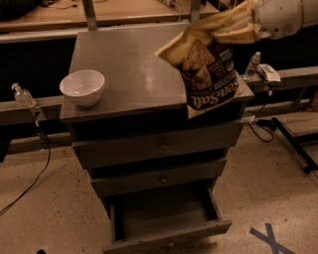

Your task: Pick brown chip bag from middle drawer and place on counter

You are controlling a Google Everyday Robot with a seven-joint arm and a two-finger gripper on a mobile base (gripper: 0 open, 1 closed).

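The brown chip bag [208,74], yellow-tan with a dark panel and white lettering, hangs in the air over the right front part of the grey metal counter [129,74]. Its lower edge reaches down past the counter's front edge. My gripper [247,22] is at the top right, shut on the bag's upper end, with the white arm housing behind it. The middle drawer [161,177] stands partly open. The bottom drawer [164,216] stands pulled out with nothing in it.
A white bowl [82,87] sits on the counter's left front corner. A pump bottle stands on a side ledge at the left [22,95] and a water bottle on one at the right [252,64]. Light wooden tabletops [124,10] run behind. Cables and a blue tape cross [271,238] lie on the floor.
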